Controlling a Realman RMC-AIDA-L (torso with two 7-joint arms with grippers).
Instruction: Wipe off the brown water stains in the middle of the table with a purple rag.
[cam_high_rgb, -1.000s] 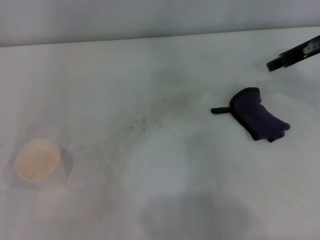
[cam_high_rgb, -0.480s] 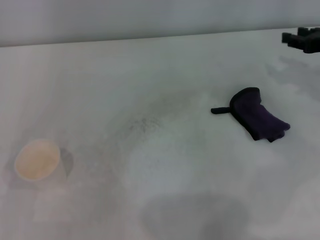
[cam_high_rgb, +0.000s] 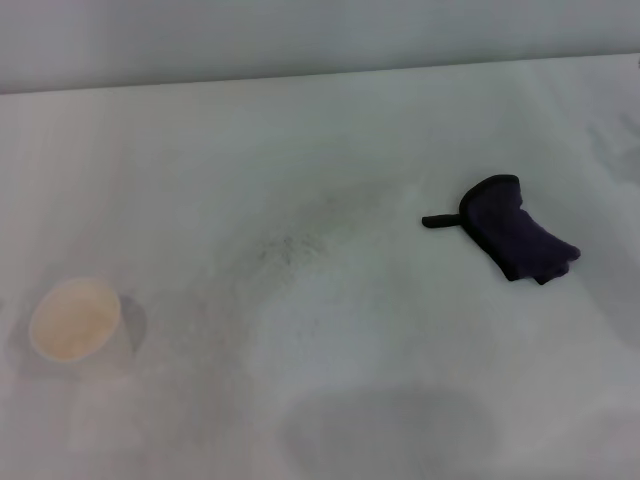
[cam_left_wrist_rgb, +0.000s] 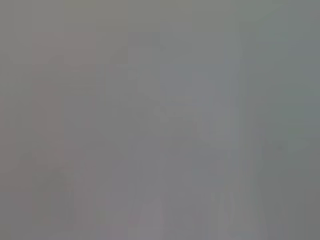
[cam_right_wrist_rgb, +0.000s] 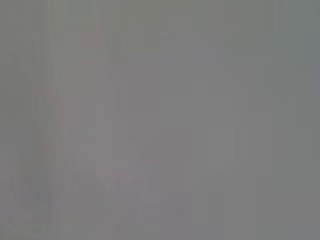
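Purple rag (cam_high_rgb: 515, 231) crumpled on right side of table (cam_high_rgb: 330, 130), strap tail pointing left. Faint speckled stain patch (cam_high_rgb: 290, 248) mid-table, well apart from rag. Paper cup (cam_high_rgb: 75, 320) near left. Both grippers out of sight; wrist views blank.

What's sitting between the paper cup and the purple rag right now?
In the head view, only table lies between paper cup and purple rag, with a faint dark speckled smudge midway. No tool shows.
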